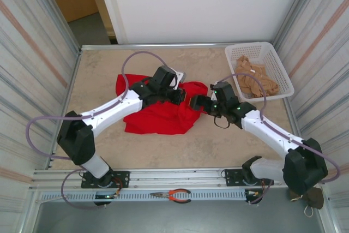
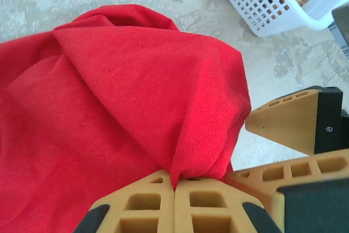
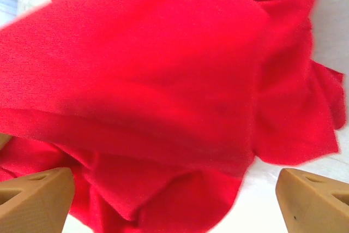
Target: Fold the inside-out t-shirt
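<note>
Left wrist: left pincer (image 2: pixel 174 185) pinches red t-shirt (image 2: pixel 109 107).

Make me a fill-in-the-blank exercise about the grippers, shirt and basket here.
1. The left gripper is ____ on a fold of the red t-shirt.
2. The right gripper has its jaws ____.
3. The white basket holding a tan garment sits nearest the robot's ____ arm.
Missing words: shut; open; right.

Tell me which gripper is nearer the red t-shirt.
Left. The left gripper is shut on a fold of the red t-shirt; the right gripper stands open at its right edge, gripping nothing.
</note>
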Available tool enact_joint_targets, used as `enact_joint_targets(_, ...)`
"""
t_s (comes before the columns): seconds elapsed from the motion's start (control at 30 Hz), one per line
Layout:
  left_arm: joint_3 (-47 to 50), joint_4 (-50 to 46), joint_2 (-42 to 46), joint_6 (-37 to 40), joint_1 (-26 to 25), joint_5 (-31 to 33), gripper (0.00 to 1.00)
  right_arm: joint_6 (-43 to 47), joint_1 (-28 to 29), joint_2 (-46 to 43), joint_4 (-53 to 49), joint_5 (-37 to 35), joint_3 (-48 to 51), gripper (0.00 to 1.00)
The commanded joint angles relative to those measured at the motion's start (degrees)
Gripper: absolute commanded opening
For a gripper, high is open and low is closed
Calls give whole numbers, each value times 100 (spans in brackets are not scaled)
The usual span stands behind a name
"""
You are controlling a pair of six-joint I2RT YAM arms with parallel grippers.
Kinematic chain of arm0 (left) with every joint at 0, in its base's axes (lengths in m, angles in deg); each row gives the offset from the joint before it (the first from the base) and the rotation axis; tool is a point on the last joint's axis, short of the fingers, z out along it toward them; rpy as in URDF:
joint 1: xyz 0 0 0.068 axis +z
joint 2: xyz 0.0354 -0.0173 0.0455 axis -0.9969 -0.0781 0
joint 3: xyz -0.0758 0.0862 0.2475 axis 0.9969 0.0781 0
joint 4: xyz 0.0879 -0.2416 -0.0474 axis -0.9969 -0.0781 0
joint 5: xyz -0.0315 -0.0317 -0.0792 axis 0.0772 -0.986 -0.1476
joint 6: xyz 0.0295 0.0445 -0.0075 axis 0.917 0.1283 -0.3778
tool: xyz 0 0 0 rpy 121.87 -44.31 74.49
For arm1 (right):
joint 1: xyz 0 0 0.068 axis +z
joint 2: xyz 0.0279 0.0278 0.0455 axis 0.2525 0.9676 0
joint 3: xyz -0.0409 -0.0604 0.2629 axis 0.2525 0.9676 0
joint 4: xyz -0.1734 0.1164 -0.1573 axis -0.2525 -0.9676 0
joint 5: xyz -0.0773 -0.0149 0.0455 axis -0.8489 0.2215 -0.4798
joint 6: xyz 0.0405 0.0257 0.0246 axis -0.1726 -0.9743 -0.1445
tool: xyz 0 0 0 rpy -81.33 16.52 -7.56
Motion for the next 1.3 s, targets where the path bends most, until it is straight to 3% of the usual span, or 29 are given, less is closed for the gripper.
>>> enact_joint_targets(0.0, 140, 204, 286, -192, -11, -96, 0, -175, 190, 282, 275, -400, -152, 92)
enact_joint_targets(0.1, 169, 209, 313, -258, -11, -113, 0, -305, 348, 665, 489, -391, -238, 86)
enact_joint_targets(0.2, 167, 243, 329, -360, -4, -163, 0, -340, 489, 1063, 630, -369, -361, 66)
enact_joint_targets(0.23, 176, 269, 335, -414, 19, -197, 0, -331, 494, 1176, 667, -294, -393, 51)
enact_joint_targets(0.3, 226, 342, 334, -604, 158, -365, 0, -244, 456, 1247, 624, -205, -455, 11)
enact_joint_targets(0.33, 285, 382, 335, -719, 270, -461, 0, -198, 420, 1193, 586, -171, -455, 0)
enact_joint_targets(0.6, 875, 909, 23, -1185, 1598, -1333, 0, 425, -307, -544, 266, 1209, -284, 0)
enact_joint_targets(0.7, 812, 904, -192, -1060, 1724, -1448, 0, 452, -487, -1198, 445, 1696, -186, 0)
enact_joint_targets(0.83, 796, 1054, -276, -991, 1689, -1722, 1, 350, -573, -1434, 1160, 2209, 66, 0)
enact_joint_targets(0.93, 1034, 1222, 25, -966, 1559, -1686, 45, 402, -631, -1359, 1248, 2329, 72, 0)
enact_joint_targets(1.0, 1271, 1220, 346, -1016, 1422, -1505, 59, 394, -676, -1130, 1291, 2359, 64, 0)
enact_joint_targets(1.27, 2119, 1820, 1229, -1791, 774, -926, 69, 337, -696, -1031, 1349, 2368, 40, 0)
